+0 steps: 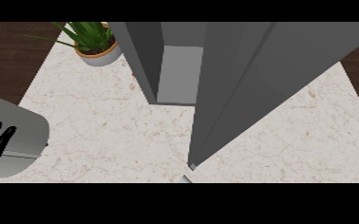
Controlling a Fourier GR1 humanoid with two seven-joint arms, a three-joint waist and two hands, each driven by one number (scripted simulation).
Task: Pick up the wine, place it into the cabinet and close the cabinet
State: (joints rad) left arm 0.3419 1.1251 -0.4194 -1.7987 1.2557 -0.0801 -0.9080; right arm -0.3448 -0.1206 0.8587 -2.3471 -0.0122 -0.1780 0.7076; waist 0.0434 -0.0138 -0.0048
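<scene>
A grey cabinet (151, 52) stands at the back of the marble counter (105, 123). Its door (245, 90) is swung wide open towards me, and its edge reaches down to the counter's front. The light grey inside (179, 73) shows between the left wall and the door, and nothing can be seen in it. No wine bottle shows anywhere. My left forearm (6, 135) rests at the left edge, grey with a black marking, its fingers out of view. Only the tip of my right hand shows, at the bottom edge just below the door's corner.
A potted green plant (95, 42) stands at the back left beside the cabinet. Dark wooden floor (17, 52) borders the counter on the left. Bare marble lies left of the door and at the lower right (294, 142).
</scene>
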